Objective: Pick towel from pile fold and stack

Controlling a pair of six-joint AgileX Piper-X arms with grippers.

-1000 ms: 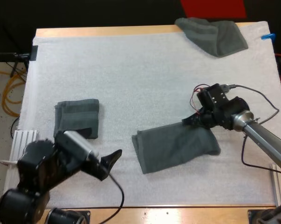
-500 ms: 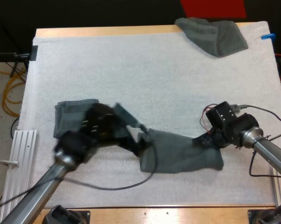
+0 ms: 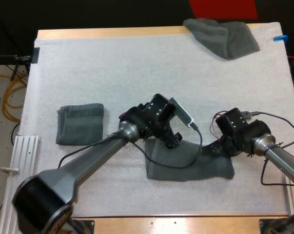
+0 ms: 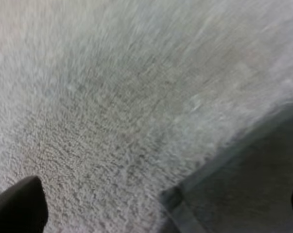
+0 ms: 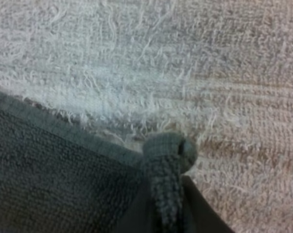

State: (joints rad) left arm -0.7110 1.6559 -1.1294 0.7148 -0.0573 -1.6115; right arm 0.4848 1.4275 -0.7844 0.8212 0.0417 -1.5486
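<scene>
Surface: wooden tabletop (image 3: 112,33), white fibrous mat (image 3: 127,73).
Towel: I see the flat dark grey-green towel (image 3: 186,165) at the mat's front.
Left end effector (image 3: 172,141): released, over the towel's corner.
Right end effector (image 3: 216,147): grasping the towel's edge.

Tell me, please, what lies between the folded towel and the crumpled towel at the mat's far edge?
Only bare white mat lies between the folded towel and the crumpled towel, as the high view shows.
</scene>
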